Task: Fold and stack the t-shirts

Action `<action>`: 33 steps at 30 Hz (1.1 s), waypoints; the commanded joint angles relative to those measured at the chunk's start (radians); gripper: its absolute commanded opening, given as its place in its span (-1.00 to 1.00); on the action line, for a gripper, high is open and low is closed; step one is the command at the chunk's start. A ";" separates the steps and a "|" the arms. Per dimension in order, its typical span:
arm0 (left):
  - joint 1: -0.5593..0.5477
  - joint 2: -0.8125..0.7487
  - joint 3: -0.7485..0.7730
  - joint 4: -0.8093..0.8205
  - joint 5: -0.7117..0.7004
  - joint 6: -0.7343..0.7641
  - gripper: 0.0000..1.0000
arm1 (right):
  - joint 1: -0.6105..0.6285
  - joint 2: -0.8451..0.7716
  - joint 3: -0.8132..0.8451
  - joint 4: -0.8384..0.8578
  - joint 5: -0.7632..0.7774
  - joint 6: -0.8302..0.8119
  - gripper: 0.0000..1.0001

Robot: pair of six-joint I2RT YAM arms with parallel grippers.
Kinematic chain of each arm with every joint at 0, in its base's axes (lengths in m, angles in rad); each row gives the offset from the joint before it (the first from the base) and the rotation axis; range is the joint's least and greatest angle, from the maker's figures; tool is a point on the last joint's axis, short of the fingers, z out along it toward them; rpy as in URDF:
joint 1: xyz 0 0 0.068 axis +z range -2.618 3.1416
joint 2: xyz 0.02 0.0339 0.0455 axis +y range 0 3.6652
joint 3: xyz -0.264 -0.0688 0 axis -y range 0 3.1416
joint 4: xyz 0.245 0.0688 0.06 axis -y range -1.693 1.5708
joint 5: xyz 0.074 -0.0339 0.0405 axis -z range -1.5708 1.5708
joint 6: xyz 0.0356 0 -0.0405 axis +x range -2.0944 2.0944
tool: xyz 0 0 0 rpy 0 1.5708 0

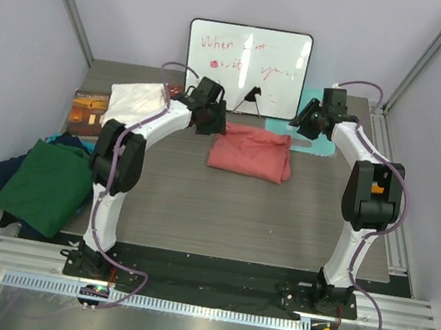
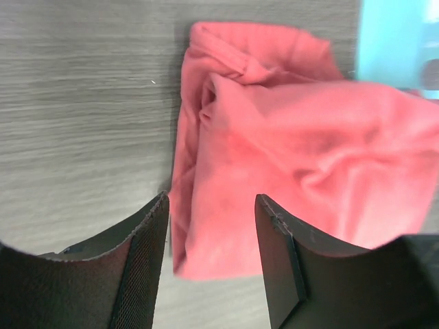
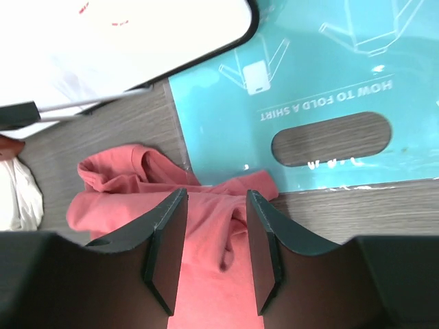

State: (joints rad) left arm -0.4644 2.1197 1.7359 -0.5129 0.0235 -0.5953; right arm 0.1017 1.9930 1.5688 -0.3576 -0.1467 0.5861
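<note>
A salmon-pink t-shirt [image 1: 251, 154] lies folded into a rough rectangle at the back middle of the table, and its far right corner laps onto the teal mat [image 1: 313, 140]. My left gripper [image 1: 213, 123] hovers over the shirt's left end, open. In the left wrist view the open gripper [image 2: 212, 197] frames the pink t-shirt [image 2: 288, 137] with nothing pinched. My right gripper [image 1: 302, 125] hangs over the shirt's right back corner. It too is open [image 3: 216, 192], above the pink t-shirt [image 3: 116, 199]. A dark green t-shirt [image 1: 48, 183] lies on navy t-shirts [image 1: 6, 172] at the far left.
A whiteboard [image 1: 246, 68] stands on a small easel at the back. The teal mat [image 3: 226, 116], printed with folding pictures, has a handle slot. A white cloth [image 1: 138, 100] and a brown book [image 1: 89, 112] lie at the back left.
</note>
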 commanded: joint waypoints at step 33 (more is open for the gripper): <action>-0.230 0.083 -0.036 0.031 0.012 0.029 0.02 | 0.069 0.196 0.131 -0.050 -0.200 -0.060 -0.20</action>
State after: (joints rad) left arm -0.6331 2.2539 1.8046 -0.4698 0.0513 -0.5716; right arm 0.1623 2.1582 1.5978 -0.4232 -0.3851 0.5365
